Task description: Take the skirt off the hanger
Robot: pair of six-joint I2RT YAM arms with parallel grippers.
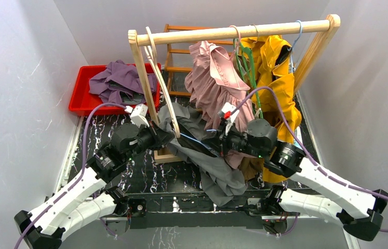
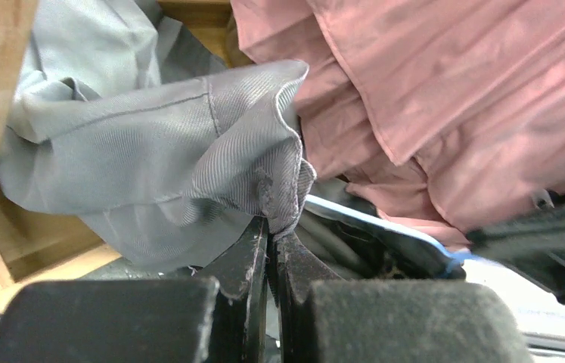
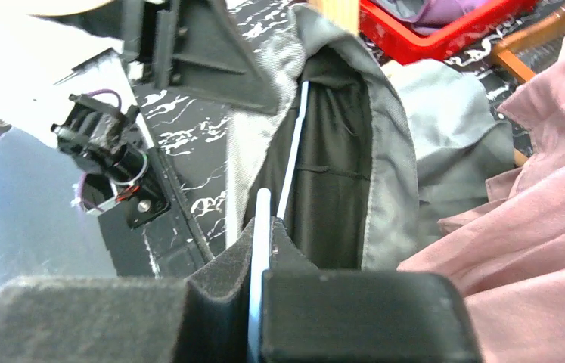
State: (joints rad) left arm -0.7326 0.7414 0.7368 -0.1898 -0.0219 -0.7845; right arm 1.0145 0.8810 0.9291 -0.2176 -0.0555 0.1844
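The grey skirt [image 1: 217, 171] hangs low in front of the rack, draped from between the two grippers down to the table's near edge. My left gripper [image 1: 166, 136] is shut on a bunched fold of the skirt's waistband [image 2: 283, 193]; its tips [image 2: 273, 227] pinch the grey cloth. My right gripper [image 1: 213, 141] is shut on the thin pale-blue hanger [image 3: 294, 151], whose bar runs up between its tips [image 3: 264, 223] into the skirt's dark waist opening [image 3: 339, 166]. In the left wrist view the hanger [image 2: 385, 227] passes just right of the pinched fold.
A wooden rack [image 1: 233, 32] carries a pink garment [image 1: 217, 78], a yellow garment [image 1: 280, 78] and an empty wooden hanger [image 1: 160, 83]. A red bin [image 1: 85, 98] with purple clothes [image 1: 121, 80] sits at the back left. The rack's post [image 1: 147, 93] stands beside the left gripper.
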